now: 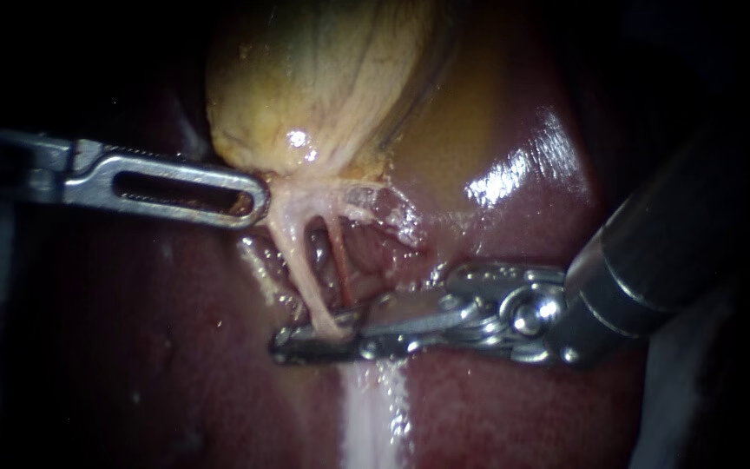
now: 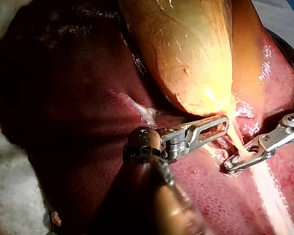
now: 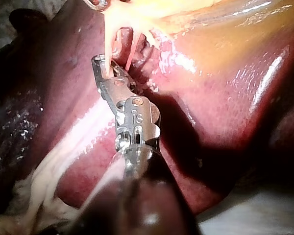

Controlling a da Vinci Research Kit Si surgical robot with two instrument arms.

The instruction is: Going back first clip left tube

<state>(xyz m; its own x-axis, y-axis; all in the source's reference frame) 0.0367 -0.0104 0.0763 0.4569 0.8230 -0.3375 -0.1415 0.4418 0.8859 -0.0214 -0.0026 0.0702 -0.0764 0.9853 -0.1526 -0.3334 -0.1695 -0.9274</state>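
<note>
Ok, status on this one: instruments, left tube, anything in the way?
Left instrument at the gallbladder neck; right instrument astride the left tube; grips unclear. No clip discernible. Thin red tube close beside.

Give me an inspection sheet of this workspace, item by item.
Surface: liver, wet and glossy, with a pale strip of tissue running over it.
Job's things: gallbladder lies on the liver. The left tube and the thinner right tube run down from its neck. No clip made out.
Clutter: small pale scrap beside the liver.
Instruments: left instrument has its tip at the gallbladder's neck. Right instrument has its tip at the left tube's lower end.
Cables: nothing seen.
Surroundings: pale surface beyond the liver's edge.
</note>
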